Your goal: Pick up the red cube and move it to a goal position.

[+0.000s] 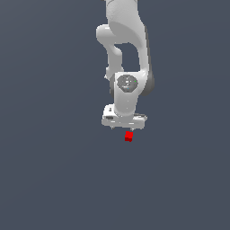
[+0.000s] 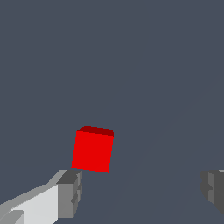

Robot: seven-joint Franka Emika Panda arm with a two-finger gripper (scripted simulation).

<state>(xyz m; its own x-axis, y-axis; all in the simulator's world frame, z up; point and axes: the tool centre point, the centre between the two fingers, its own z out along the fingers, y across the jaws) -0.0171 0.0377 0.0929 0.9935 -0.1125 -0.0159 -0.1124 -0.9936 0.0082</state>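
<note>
The red cube [image 1: 129, 136] is a small plain block resting on the dark grey floor, just beneath the white hand of my gripper [image 1: 124, 125] in the exterior view. In the wrist view the red cube [image 2: 92, 150] lies ahead of the gripper [image 2: 142, 183], close to one grey fingertip [image 2: 70, 190] and far from the other fingertip [image 2: 213, 187]. The fingers stand wide apart and open, and nothing is between them. The cube does not touch either finger.
A flat, uniform dark grey floor [image 1: 54, 179] fills both views. The white arm [image 1: 126, 40] rises above the gripper toward the top of the exterior view. No goal marker shows.
</note>
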